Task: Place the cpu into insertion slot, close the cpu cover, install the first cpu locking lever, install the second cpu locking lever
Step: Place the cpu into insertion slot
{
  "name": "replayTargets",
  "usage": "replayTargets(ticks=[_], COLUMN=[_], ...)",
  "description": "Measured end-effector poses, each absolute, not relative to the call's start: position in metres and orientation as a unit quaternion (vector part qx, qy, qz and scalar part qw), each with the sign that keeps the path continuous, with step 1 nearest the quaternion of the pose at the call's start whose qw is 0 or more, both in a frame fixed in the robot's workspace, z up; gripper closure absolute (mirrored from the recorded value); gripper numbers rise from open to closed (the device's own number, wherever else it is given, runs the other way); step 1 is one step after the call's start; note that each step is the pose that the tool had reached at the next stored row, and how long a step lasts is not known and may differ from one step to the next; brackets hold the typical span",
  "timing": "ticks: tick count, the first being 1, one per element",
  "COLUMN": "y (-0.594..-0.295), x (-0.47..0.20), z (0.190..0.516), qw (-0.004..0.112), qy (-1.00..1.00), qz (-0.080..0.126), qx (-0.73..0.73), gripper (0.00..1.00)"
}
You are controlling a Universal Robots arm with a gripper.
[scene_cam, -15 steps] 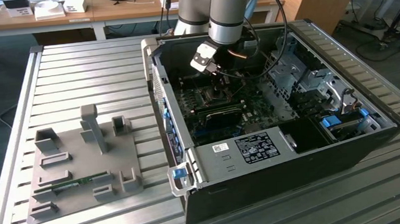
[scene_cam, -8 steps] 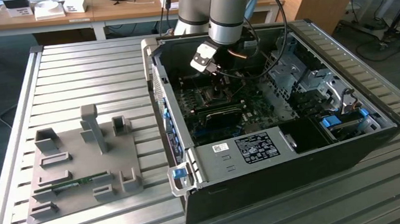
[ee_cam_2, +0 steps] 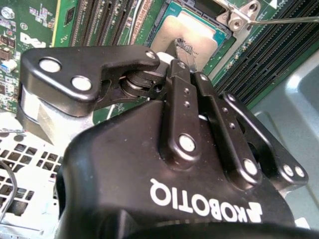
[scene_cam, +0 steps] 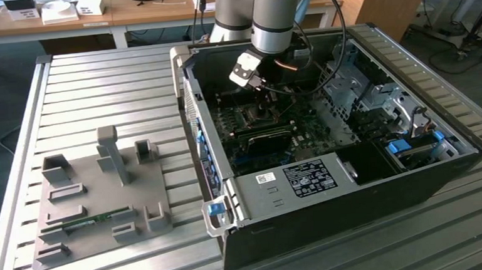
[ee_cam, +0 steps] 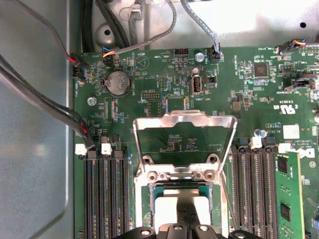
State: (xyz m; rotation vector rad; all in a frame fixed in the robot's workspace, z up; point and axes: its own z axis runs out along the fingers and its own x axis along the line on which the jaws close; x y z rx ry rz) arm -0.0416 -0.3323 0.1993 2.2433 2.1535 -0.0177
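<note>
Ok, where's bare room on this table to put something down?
Bare slats behind the grey fixture, on the exterior view's left of the case. Inside the case it's crowded with arm, cables and board.

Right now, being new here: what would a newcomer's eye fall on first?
The open black computer case on the slatted table, the arm reaching inside. On the motherboard the cpu cover stands raised, and the gripper, fingers together, sits over the cpu beside its hinge.
</note>
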Motion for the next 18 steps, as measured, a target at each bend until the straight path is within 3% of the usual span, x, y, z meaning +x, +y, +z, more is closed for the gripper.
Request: replayTargets(ticks=[18], y=[-0.3323], x=[-0.0416], z=[0.1990], qw=[0.016], qy=[0.692], qz=[-0.006], qx=[0.721], gripper=[0.90])
